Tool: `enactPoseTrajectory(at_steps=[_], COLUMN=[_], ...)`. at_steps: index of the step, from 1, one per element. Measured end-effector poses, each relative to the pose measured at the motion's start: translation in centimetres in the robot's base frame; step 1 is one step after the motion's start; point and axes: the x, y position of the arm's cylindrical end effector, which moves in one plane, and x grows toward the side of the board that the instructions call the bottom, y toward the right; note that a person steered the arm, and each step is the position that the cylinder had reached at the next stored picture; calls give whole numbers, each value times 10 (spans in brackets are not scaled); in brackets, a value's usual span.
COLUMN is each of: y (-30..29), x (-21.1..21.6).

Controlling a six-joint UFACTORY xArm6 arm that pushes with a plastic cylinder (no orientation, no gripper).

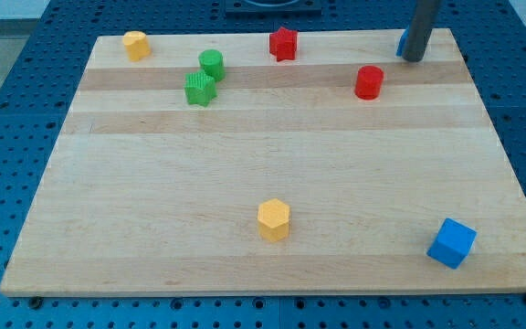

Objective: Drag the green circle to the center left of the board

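The green circle [212, 63] stands near the view's top left of the wooden board [272, 174]. A green star [199, 89] touches it just below and to its left. My tip [413, 58] is at the view's top right, far to the right of the green circle. A small blue block [400, 43] shows partly behind the rod, on its left side.
A red star [283, 44] is at the top centre. A red cylinder [368, 82] is left and below my tip. A yellow block [135, 45] is at the top left. A yellow hexagon [273, 220] is at the bottom centre. A blue cube [451, 242] is at the bottom right.
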Motion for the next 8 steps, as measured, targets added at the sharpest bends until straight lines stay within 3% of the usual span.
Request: enactPoseTrajectory(at_steps=[3, 8], y=[-28, -207], x=[36, 32])
